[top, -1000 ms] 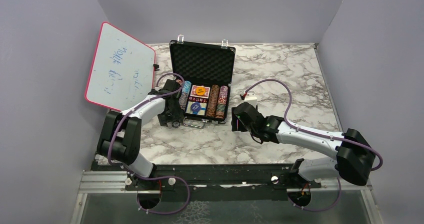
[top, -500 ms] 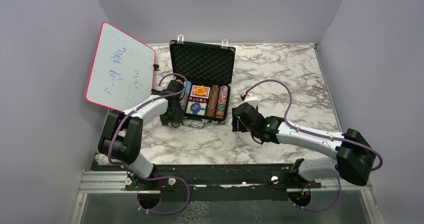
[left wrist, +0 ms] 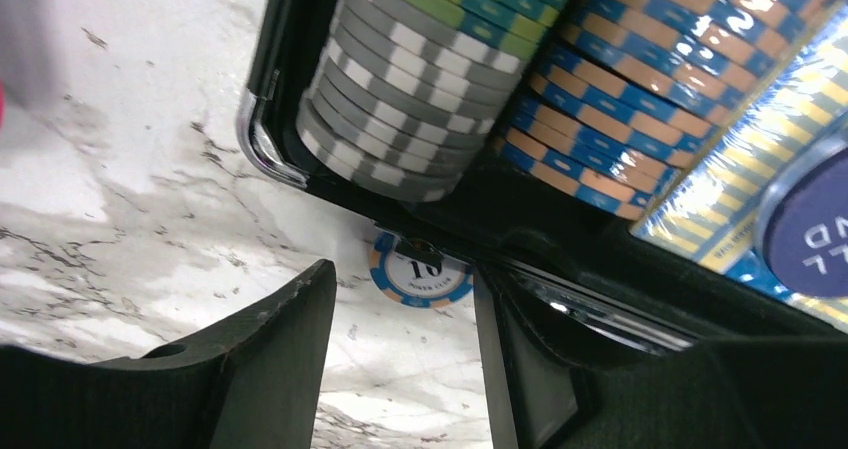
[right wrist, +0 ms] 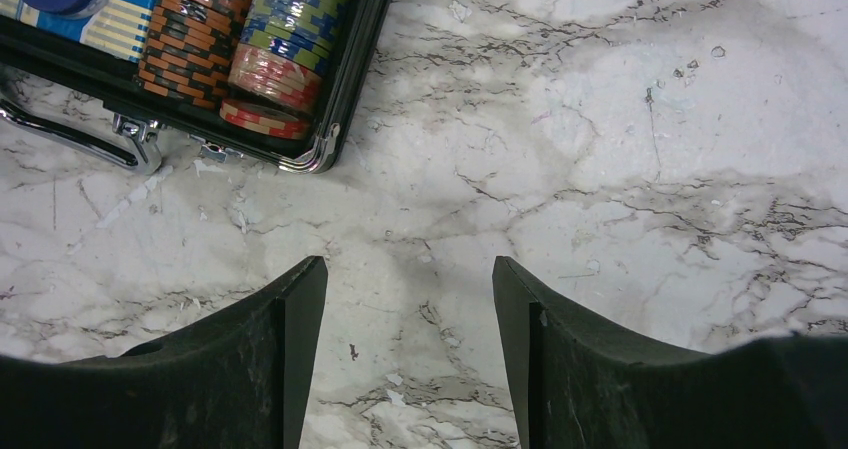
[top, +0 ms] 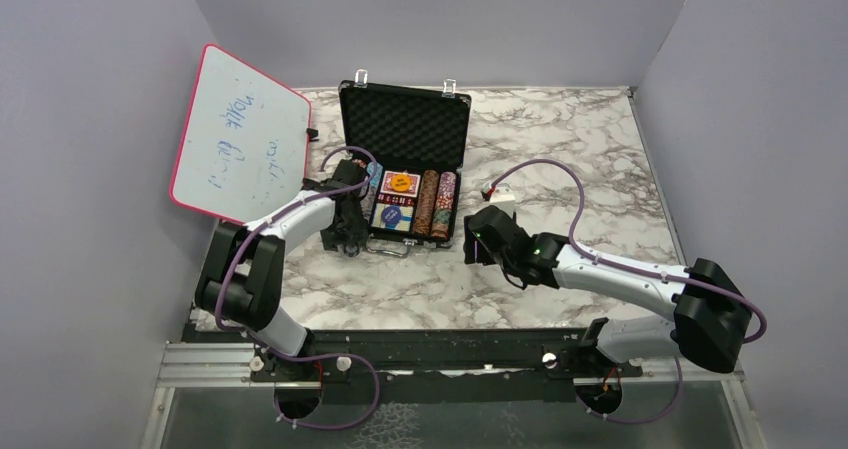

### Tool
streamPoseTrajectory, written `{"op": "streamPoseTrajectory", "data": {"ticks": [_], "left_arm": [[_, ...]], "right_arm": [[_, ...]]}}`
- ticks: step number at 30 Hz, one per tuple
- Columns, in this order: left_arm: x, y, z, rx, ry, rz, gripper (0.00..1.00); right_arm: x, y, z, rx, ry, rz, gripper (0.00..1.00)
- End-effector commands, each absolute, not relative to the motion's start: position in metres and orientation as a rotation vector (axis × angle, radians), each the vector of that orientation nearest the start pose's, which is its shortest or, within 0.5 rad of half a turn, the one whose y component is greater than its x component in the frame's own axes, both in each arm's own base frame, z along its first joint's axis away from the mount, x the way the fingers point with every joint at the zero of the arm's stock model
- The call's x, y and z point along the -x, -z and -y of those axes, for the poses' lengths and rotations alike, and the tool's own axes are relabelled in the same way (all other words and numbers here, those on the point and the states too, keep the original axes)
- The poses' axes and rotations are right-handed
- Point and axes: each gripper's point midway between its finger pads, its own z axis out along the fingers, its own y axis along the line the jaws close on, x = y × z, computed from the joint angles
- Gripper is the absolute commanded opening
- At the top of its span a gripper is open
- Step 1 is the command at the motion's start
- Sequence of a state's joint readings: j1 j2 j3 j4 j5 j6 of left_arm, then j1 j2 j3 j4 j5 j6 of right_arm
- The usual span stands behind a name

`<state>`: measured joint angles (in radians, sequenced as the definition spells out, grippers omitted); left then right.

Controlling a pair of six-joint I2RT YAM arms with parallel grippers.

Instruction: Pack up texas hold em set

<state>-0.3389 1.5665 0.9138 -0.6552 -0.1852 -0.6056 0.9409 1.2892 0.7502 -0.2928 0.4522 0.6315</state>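
Your left hand (left wrist: 400, 304) is open, lined up on the 1 loose chip (left wrist: 420, 275) tucked against the case (left wrist: 262, 139). Lower it and pinch the chip's edges squarely. Your right hand (right wrist: 410, 289) hangs open and empty.

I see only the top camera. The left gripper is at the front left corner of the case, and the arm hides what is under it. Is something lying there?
Observer: Yes. The left wrist view shows one loose chip, orange and blue, marked 10. It lies flat on the table against the front of the case, outside it.
Operator: Does the left gripper hold it?
Observer: No. The left gripper is open. The chip shows in the gap between its fingers, ahead of them and untouched.
Operator: Does the right gripper carry anything?
Observer: No. In the right wrist view the right gripper is open, with only bare table between its fingers.
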Motion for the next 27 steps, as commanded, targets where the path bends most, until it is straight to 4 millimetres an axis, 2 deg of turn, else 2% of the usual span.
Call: {"op": "streamPoseTrajectory", "data": {"ticks": [1,9,17,27], "left_arm": [[-0.277,-0.041,0.104,0.329,0.105,-2.754,0.56],[-0.260,-0.049,0.085,0.320,0.030,-2.713,0.59],[-0.256,-0.043,0.088,0.237,0.034,-2.744,0.61],[-0.267,-0.026,0.098,0.102,-0.017,-2.774,0.63]], "right_arm": [[-0.240,-0.096,-0.225,0.115,-0.237,-2.280,0.65],[-0.240,-0.096,-0.226,0.117,-0.246,-2.280,0.65],[-0.240,-0.095,-0.228,0.118,-0.249,-2.284,0.65],[-0.241,-0.097,-0.227,0.117,-0.241,-2.279,0.65]]}}
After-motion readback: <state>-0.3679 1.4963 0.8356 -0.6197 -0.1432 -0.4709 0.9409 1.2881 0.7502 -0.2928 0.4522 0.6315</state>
